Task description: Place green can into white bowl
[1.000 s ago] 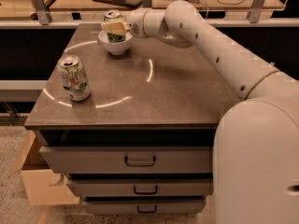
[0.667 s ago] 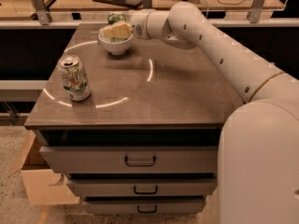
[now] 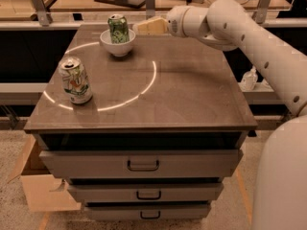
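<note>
Withdrawn rightward since a second ago, the claw [image 3: 144, 28] now sits just beside the green can [image 3: 118, 28], which stands upright in the white bowl [image 3: 117, 47] near the far edge of the bench [image 3: 192, 95]. Whether the claw is open I cannot tell. A white printed can [image 3: 75, 80] stands well apart, front left.

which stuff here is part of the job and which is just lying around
Job:
- green can, standing in the white bowl
- gripper, beside the can

Lying about:
- white can, near the table's front edge
- cardboard box, on the floor
</note>
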`<state>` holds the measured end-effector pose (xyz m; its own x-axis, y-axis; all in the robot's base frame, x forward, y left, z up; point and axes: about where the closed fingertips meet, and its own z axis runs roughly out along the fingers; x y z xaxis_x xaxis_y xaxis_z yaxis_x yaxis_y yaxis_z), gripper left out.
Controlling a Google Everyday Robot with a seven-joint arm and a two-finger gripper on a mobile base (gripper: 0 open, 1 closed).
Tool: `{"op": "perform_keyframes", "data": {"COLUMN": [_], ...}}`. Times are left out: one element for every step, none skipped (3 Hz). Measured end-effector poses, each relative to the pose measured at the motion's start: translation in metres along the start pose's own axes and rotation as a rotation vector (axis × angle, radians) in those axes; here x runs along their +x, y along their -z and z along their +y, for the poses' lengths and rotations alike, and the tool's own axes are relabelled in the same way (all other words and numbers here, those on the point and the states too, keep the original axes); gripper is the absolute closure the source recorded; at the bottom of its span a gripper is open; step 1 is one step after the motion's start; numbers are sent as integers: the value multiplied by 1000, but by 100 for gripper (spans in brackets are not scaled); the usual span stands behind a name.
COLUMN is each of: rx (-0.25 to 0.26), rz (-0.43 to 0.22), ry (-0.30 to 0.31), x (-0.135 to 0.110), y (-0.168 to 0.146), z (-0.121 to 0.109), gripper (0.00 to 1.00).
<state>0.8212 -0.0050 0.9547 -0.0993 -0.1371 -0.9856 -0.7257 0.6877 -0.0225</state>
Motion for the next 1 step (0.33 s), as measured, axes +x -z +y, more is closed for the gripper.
{"op": "perform_keyframes", "data": {"rx": [41], "rz": [110], "ry": [-30], "x": [5], "y": [27], "z": [-14], "gripper": [0]}}
